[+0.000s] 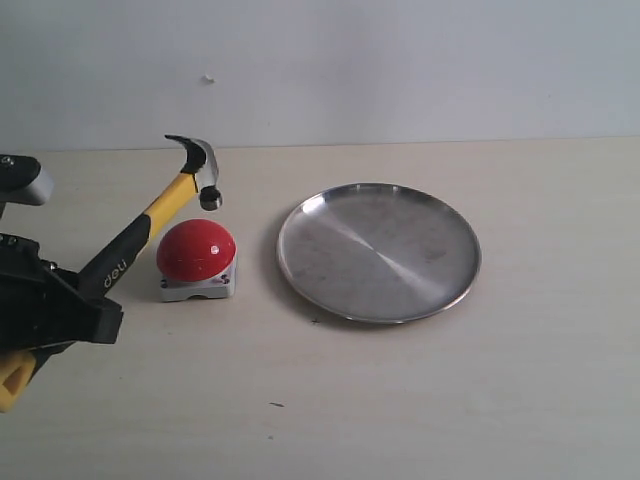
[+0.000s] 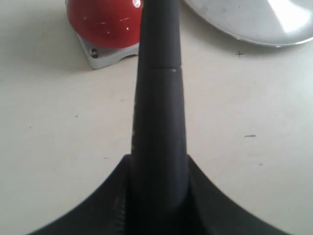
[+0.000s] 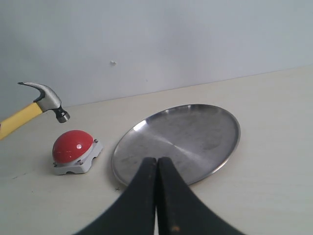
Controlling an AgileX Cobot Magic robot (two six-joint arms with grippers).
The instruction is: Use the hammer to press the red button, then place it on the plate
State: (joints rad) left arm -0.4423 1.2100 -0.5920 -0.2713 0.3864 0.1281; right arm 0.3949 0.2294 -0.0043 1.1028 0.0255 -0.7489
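Hammer [image 1: 150,215] is clamped low on its handle by left claw [image 1: 82,298], with the head up and ahead of the claw, just above button [image 1: 196,250] and not touching.

Risks:
- Head looks off-centre over the dome, so it could glance off or shove the base.
- Long lever, so the handle may twist in the grip.

Plate [image 1: 380,250] is past the button. Right claw [image 3: 157,164] is closed on nothing, well away from the plate.

Pale beige tabletop [image 1: 400,400] beneath a plain white wall [image 1: 400,60]
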